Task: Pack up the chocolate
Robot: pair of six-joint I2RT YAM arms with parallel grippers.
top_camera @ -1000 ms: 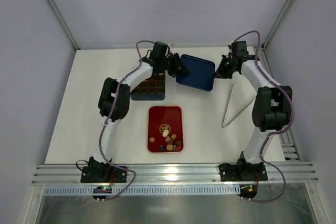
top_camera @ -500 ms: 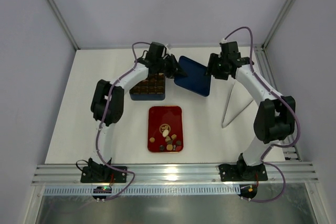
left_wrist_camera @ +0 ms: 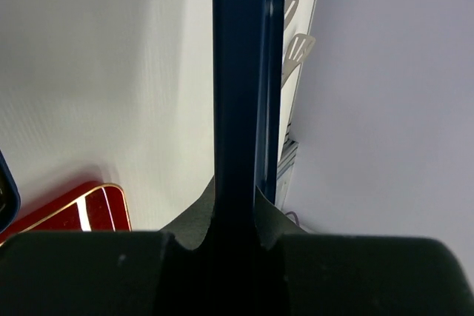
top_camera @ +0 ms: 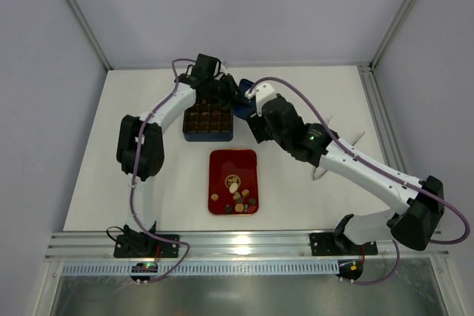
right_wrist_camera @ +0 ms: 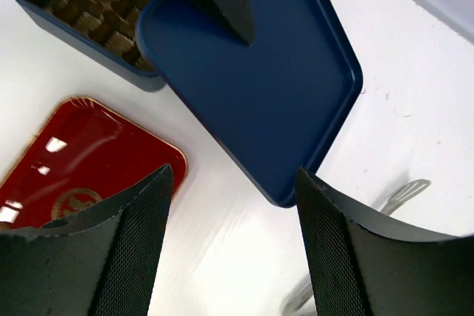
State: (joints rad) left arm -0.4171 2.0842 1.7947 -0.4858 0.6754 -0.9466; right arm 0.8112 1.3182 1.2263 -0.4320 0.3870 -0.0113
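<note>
Two tools, two states. Left tool [left_wrist_camera: 234, 218] is clamped on the lid [right_wrist_camera: 252, 86], pinching it through its thickness, so its own camera sees the lid edge-on. Right tool [right_wrist_camera: 237, 257] is spread wide with nothing between its fingers [right_wrist_camera: 133, 242], hanging over bare desk [top_camera: 111, 146] between lid and tray.

Materials:
- Lid: dark blue, smooth matte, a rounded square with a shallow raised lip. From the right wrist, one corner overlaps the box edge (contact or clearance, cannot tell).
- Box [top_camera: 209, 120]: dark blue, square, with a brown grid insert of small cells. Cell contents are too dark to read.
- Tray [top_camera: 231, 162]: flat rectangle, glossy red, thin gold rim and a gold emblem in the middle, with glare on the surface.
- Desk: plain matte white.
- Tongs [left_wrist_camera: 298, 46]: pale, with slotted flat tips, lying on the desk to the right of the lid.

Chocolates [top_camera: 237, 197]: a small loose cluster at the tray's near end, mixed dark brown and tan bits with one cream-white oval on the far side of the pile. Neither tool touches them.
</note>
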